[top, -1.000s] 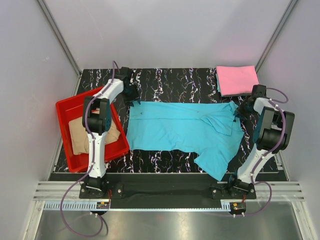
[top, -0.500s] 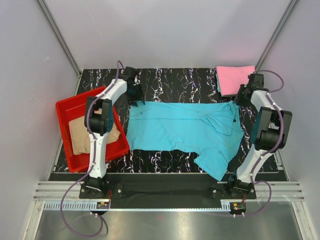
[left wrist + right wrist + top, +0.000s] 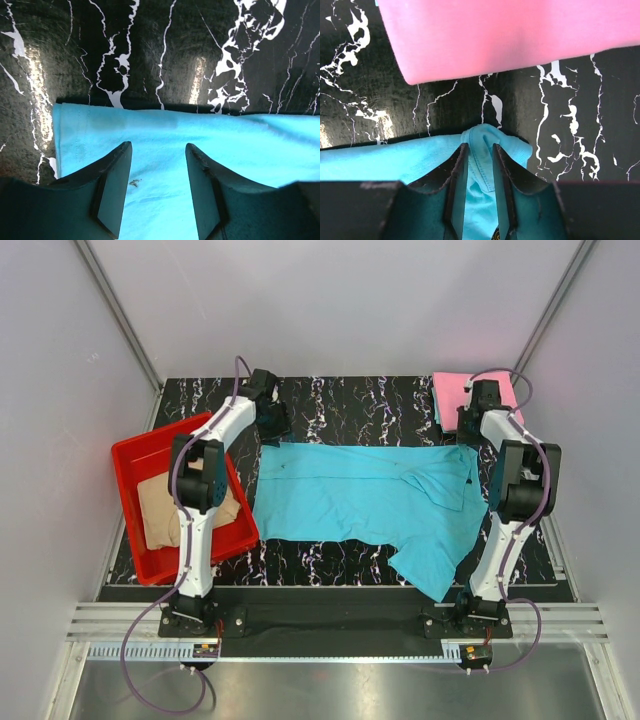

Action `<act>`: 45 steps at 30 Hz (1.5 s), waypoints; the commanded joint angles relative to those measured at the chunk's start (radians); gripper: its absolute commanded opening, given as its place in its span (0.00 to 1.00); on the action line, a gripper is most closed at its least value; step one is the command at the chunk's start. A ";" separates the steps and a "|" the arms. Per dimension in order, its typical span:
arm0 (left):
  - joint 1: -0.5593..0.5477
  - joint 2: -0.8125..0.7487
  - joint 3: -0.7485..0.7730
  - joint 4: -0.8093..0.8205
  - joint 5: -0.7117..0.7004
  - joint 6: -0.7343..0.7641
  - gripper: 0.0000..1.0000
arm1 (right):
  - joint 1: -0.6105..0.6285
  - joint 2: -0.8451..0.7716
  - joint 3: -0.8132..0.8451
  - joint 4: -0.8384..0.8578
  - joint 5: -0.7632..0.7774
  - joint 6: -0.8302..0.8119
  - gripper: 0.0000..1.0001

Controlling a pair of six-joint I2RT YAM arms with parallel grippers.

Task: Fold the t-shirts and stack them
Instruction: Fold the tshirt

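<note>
A turquoise t-shirt [image 3: 360, 495] lies spread across the middle of the marble table, its near right part hanging toward the front edge. The same turquoise cloth [image 3: 250, 145] fills the lower left wrist view. My left gripper [image 3: 273, 426] [image 3: 159, 150] hovers open over its far left corner, nothing between the fingers. My right gripper [image 3: 468, 430] [image 3: 479, 146] stands open at the far right corner, with a raised fold of turquoise cloth [image 3: 485, 165] between its fingers. A folded pink t-shirt [image 3: 472, 398] [image 3: 495, 35] lies at the back right. A tan t-shirt [image 3: 165, 512] sits crumpled in the tray.
A red plastic tray [image 3: 130, 455] sits at the table's left edge, beside the left arm. White walls close in the table on three sides. Black marble [image 3: 350, 400] shows behind the turquoise shirt, and the pink shirt lies just beyond my right fingertips.
Both wrists have drawn back toward the far edge of the turquoise shirt. The right jaws have spread apart around the cloth fold. The shirt has stayed in place.
</note>
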 commanded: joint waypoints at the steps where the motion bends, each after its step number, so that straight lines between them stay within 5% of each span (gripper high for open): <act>1: -0.002 0.026 0.006 0.013 -0.033 -0.014 0.52 | 0.022 0.004 0.031 0.019 0.049 -0.057 0.33; 15: -0.002 0.089 0.017 -0.007 -0.079 -0.011 0.53 | 0.064 0.043 0.048 0.010 0.191 -0.117 0.32; 18: 0.001 0.095 0.016 -0.013 -0.085 -0.010 0.53 | 0.064 0.046 0.045 0.019 0.198 -0.114 0.25; 22: 0.005 0.095 0.017 -0.028 -0.111 -0.011 0.53 | 0.061 0.044 0.048 0.040 0.283 -0.073 0.01; 24: 0.008 0.094 0.014 -0.036 -0.117 -0.017 0.52 | 0.050 0.033 0.057 0.041 0.307 -0.039 0.00; 31: 0.019 0.100 0.000 -0.055 -0.146 -0.028 0.52 | -0.094 -0.040 0.004 0.034 0.004 0.237 0.00; 40: 0.027 0.117 -0.006 -0.050 -0.151 -0.030 0.53 | -0.294 -0.072 -0.084 0.151 -0.403 0.429 0.00; 45: 0.031 0.121 -0.001 -0.051 -0.149 -0.033 0.52 | -0.315 -0.057 -0.091 0.169 -0.494 0.464 0.01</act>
